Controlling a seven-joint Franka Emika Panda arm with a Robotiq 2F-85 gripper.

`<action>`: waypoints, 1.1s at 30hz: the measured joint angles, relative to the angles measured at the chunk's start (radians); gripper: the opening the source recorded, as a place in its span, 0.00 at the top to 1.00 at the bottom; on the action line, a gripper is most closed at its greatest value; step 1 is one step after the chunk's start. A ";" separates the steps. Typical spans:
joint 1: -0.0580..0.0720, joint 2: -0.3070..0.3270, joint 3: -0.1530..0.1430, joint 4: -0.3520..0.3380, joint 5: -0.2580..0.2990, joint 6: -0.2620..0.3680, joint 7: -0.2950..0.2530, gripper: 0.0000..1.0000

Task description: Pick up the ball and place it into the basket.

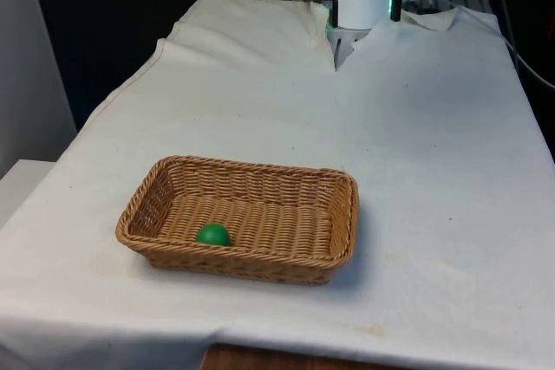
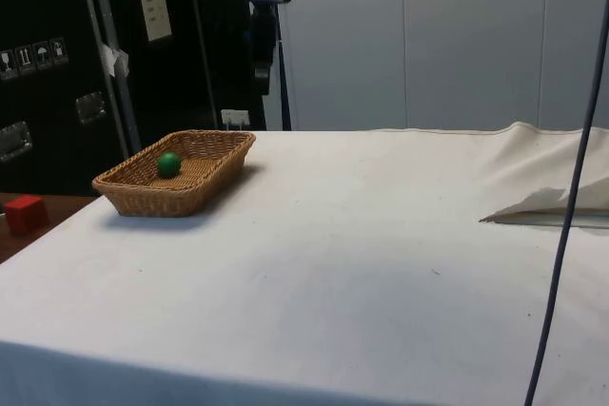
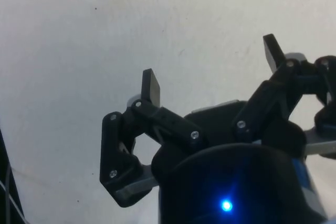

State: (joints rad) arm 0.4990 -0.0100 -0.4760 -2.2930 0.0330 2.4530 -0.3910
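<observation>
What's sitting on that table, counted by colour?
Green: 1, the ball, lying inside the basket.
Tan: 1, the wicker basket.
White: 1, the cloth covering the table.
Total: 3.

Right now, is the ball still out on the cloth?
No, the green ball lies inside the basket, near its front wall.

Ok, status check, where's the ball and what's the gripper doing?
Gripper open, empty, over bare cloth. Ball in basket. Nothing in the way.
</observation>
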 measured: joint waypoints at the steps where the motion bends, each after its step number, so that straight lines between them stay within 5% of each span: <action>1: 0.000 0.000 0.001 0.000 0.000 0.000 0.007 0.00; 33: -0.001 0.036 0.004 0.002 0.001 0.009 0.231 0.00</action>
State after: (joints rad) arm 0.4980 0.0260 -0.4720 -2.2910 0.0340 2.4620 -0.1600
